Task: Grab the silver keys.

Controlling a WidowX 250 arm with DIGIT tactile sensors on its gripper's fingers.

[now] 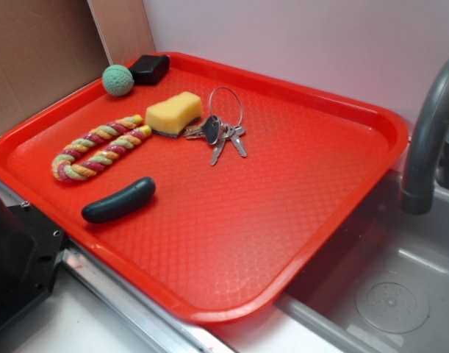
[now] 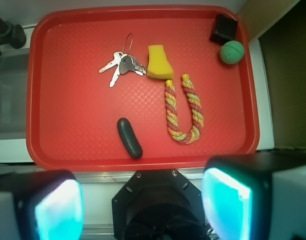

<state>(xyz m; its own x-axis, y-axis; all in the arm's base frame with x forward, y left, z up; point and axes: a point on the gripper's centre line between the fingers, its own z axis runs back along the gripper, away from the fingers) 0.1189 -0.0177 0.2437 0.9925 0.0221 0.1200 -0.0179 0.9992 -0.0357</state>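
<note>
The silver keys (image 1: 218,134) lie on the red tray (image 1: 297,213), a bunch with one dark-headed key on a thin wire ring, just right of a yellow sponge (image 1: 173,113). In the wrist view the keys (image 2: 121,65) are at the upper middle, far from my gripper (image 2: 142,207). The gripper is open and empty, with its two glowing pads (image 2: 57,210) wide apart over the robot base, outside the tray's near edge. In the exterior view only the black robot base shows at the lower left.
On the tray also lie a striped rope toy (image 1: 99,146), a dark green oblong piece (image 1: 119,200), a green ball (image 1: 117,79) and a black block (image 1: 150,68). A grey faucet (image 1: 428,140) and sink (image 1: 386,287) are to the right.
</note>
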